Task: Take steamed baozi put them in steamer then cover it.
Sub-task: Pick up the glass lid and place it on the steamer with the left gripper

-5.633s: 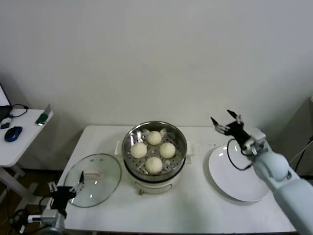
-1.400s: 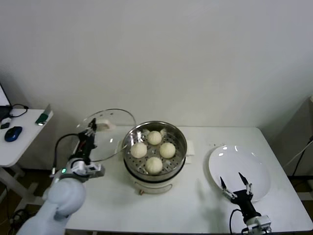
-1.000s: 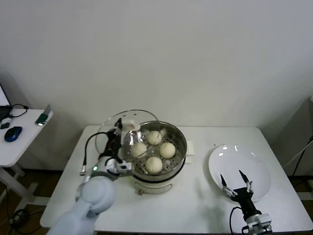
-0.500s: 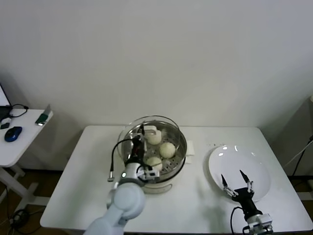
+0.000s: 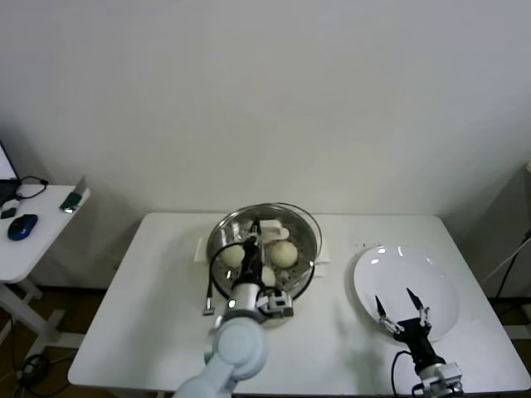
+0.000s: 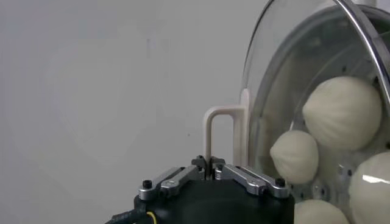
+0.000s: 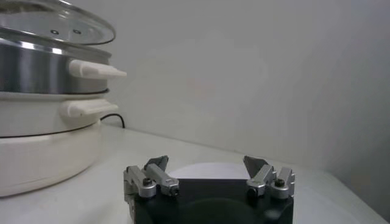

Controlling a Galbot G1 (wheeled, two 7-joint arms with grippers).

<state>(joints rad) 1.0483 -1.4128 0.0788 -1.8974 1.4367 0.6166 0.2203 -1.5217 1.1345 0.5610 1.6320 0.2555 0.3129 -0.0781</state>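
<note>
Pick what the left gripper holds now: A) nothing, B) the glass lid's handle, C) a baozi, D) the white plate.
B: the left gripper is shut on the white handle of the glass lid, held over the steamer.

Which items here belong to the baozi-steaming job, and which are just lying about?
Job:
- steamer
- baozi inside it
- glass lid, held above the steamer by its handle
- left hand, shut on the lid handle
- white plate

Lying about:
- right hand, open, idle near the plate
- side table with blue mouse
</note>
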